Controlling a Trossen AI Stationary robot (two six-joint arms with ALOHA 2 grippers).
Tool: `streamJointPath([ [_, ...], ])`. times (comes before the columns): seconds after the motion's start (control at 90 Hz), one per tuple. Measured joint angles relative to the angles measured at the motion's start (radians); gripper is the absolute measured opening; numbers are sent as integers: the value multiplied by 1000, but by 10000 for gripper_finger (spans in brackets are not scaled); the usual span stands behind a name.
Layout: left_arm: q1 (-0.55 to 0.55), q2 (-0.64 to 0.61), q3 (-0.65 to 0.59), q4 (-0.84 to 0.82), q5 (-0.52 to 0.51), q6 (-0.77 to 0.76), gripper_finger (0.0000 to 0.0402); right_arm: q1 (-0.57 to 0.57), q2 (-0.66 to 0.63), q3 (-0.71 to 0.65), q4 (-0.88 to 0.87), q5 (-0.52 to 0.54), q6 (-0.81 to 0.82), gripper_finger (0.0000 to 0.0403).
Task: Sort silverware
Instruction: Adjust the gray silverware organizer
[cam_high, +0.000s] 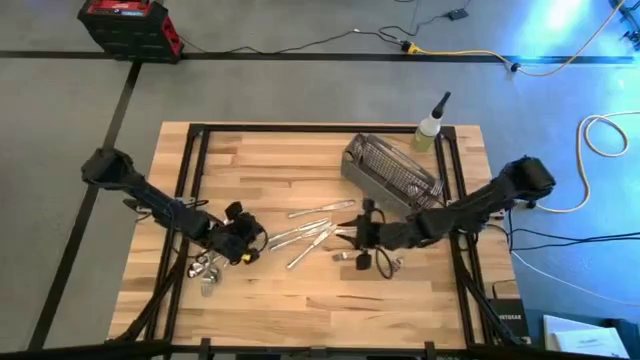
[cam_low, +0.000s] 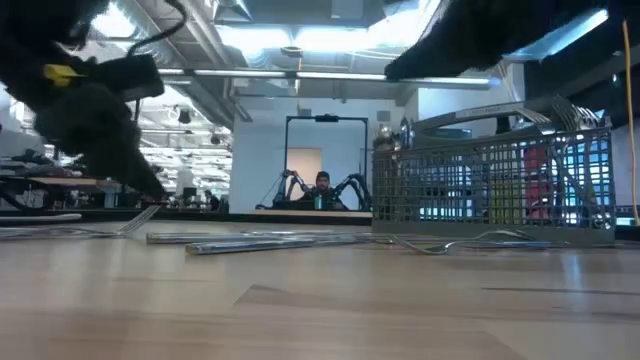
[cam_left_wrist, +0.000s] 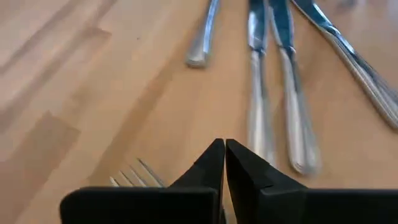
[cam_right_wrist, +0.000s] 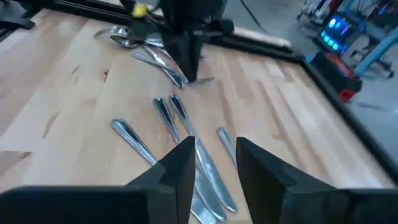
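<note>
On the left of the wooden tabletop (cam_high: 300, 300), a small pile of spoons (cam_high: 205, 268) lies well back from the front edge. Just beside it, the left pincer (cam_high: 252, 243) sits low over the wood, its two fingers (cam_left_wrist: 208, 165) clenched tip to tip with nothing seen between them; fork tines (cam_left_wrist: 138, 174) lie on the wood right beside those tips. Past the tips, in the middle of the tabletop, several loose silverware pieces (cam_high: 312, 232) lie roughly side by side, handles (cam_left_wrist: 273, 93) pointing toward the left pincer. The right pincer (cam_high: 352, 238) hangs just beyond the far end of that group, its fingers (cam_right_wrist: 183, 165) released with a clear gap, above the blades and handles (cam_right_wrist: 186, 143). A few more pieces (cam_high: 372, 262) lie under the right arm. Behind it stands the gray mesh basket (cam_high: 390, 172), tilted across the back right of the tabletop, and a bottle (cam_high: 430, 130) stands at the back right corner.
</note>
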Motion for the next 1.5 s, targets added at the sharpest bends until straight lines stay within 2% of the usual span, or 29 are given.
streamJointPath([
  [0.089, -50, -1, 0, -22, -31, -63, 0, -16, 34, 0, 17, -29, 29, 99],
  [0.356, -202, -1, 1, -262, -36, -433, 0, -20, 70, 0, 36, -39, 46, 99],
  [0.522, -289, -1, 1, -279, -172, -520, 0, -20, 70, 0, 39, -39, 46, 99],
  [0.711, -310, -1, 0, -386, -65, -642, 5, -20, 70, 0, 38, -45, 46, 99],
  [0.833, -310, -1, 0, -380, -63, -647, 35, -20, 70, 0, 37, -63, 51, 99],
  [1.1, -310, -1, 0, -379, -9, -649, 138, -13, 64, 2, 17, -65, 66, 99],
  [1.189, -310, -1, 0, -379, -9, -653, 158, 20, 19, 55, -175, -62, 147, 99],
  [1.333, -310, 0, 0, -379, -29, -653, 170, 78, -25, 187, -747, 8, 333, 99],
  [1.5, -310, 0, 0, -379, -44, -656, 171, 93, -54, 339, -1119, -4, 471, 99],
])
